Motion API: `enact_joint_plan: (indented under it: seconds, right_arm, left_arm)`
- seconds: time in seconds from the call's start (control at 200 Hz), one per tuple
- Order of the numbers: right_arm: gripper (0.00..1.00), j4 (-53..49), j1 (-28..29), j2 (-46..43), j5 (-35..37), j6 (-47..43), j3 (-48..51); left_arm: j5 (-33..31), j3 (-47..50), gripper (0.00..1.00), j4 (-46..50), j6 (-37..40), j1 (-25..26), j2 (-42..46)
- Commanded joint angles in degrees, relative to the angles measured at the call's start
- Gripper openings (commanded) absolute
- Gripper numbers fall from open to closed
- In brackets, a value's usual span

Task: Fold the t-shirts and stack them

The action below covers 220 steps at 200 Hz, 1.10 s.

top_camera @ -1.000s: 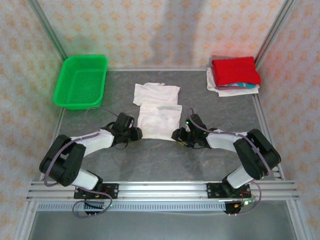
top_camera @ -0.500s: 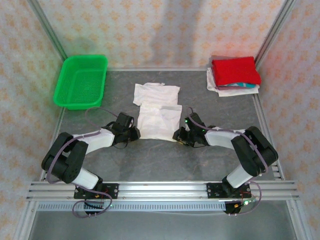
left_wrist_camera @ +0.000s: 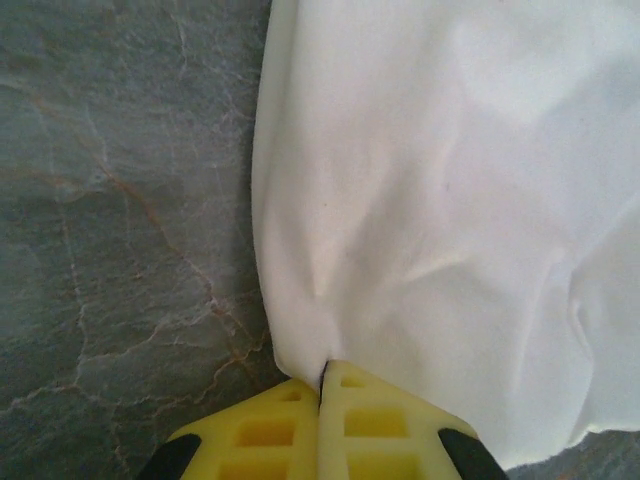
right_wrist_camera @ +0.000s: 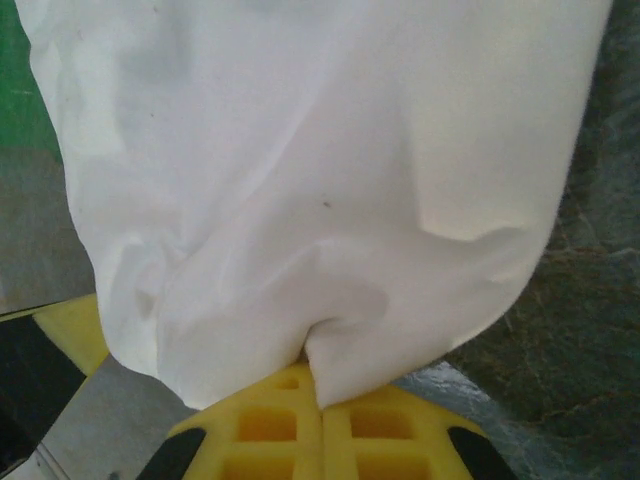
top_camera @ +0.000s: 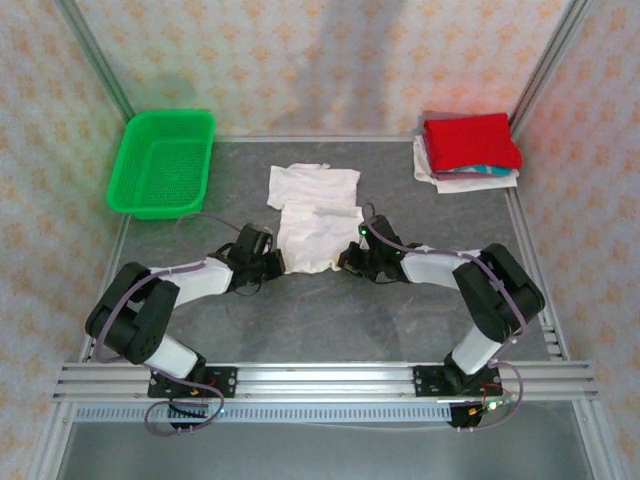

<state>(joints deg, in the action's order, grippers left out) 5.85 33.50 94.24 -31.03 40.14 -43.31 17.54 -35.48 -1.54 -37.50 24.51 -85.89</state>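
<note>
Closed in since a second ago: left tool (top_camera: 273, 264) and right tool (top_camera: 351, 262), each clamped on a near corner of white t-shirt (top_camera: 318, 235), lengthwise straight ahead.

We see a grey marbled surface (top_camera: 330, 320) enclosed by pale floral-patterned walls (top_camera: 300, 60) and metal corner posts (top_camera: 95, 55).

The cream-white t-shirt (top_camera: 318, 228) is plain and unpatterned. Under it, the table (top_camera: 330, 320) is dark grey stone with pale and rust-brown veins. Left of and beyond the t-shirt, the mesh basket (top_camera: 162, 162) is bright green. Right of and beyond it, a red t-shirt (top_camera: 471, 140) tops a white t-shirt (top_camera: 440, 178) and a teal-edged one (top_camera: 490, 170). At its near corners, the left gripper (left_wrist_camera: 323, 372) and right gripper (right_wrist_camera: 320, 385) are yellow.
</note>
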Motion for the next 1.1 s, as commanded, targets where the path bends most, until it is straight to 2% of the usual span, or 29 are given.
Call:
enact_joint_plan:
  seconds: [0.0, 0.115, 0.26, 0.405, 0.5, 0.586, 0.736, 0.886, 0.956, 1.096]
  right_arm:
    - [0.0, -0.23, 0.25, -2.46, 2.34, -1.82, -0.47]
    - [0.0, -4.66, 0.25, -5.64, 3.44, -4.43, 0.53]
    - [0.0, -6.44, 0.58, -8.74, -0.06, -3.99, 6.52]
    - [0.0, -9.58, 4.92, -18.98, 0.2, -1.38, 14.04]
    - [0.0, -13.42, 8.64, -25.42, -0.12, 0.28, 15.42]
    - [0.0, -15.66, 11.57, -31.04, 1.17, 2.1, 15.79]
    - [0.0, -19.56, 12.01, -35.42, 3.4, 2.62, 12.61]
    - [0.0, -25.21, 11.86, -33.73, 8.43, -1.41, 3.05]
    - [0.0, -26.22, 10.98, -32.04, 9.62, -3.3, -1.15]
    - [0.0, -26.93, 8.68, -27.59, 9.24, -6.6, -8.45]
  left_arm:
    - [-2.85, 0.36, 0.0, 2.62, 0.45, 0.14, 4.21]
    - [-5.3, 1.91, 0.0, 6.51, 0.84, 0.31, 8.67]
    - [-6.28, 5.75, 0.0, 12.35, 1.92, 2.67, 15.73]
    - [-5.69, 11.18, 0.0, 18.36, -1.98, 9.36, 25.92]
    - [-6.74, 12.95, 0.0, 23.54, -6.44, 15.11, 33.58]
    - [-6.66, 13.27, 0.0, 27.7, -8.93, 17.69, 40.18]
    - [-6.1, 9.84, 0.0, 32.92, -7.84, 17.86, 48.04]
    - [-10.17, 0.2, 0.0, 37.3, -3.5, 17.06, 47.24]
    - [-10.37, -3.85, 0.0, 37.72, -2.58, 15.16, 45.55]
    - [-6.04, -8.12, 0.0, 35.7, -1.62, 8.58, 42.64]
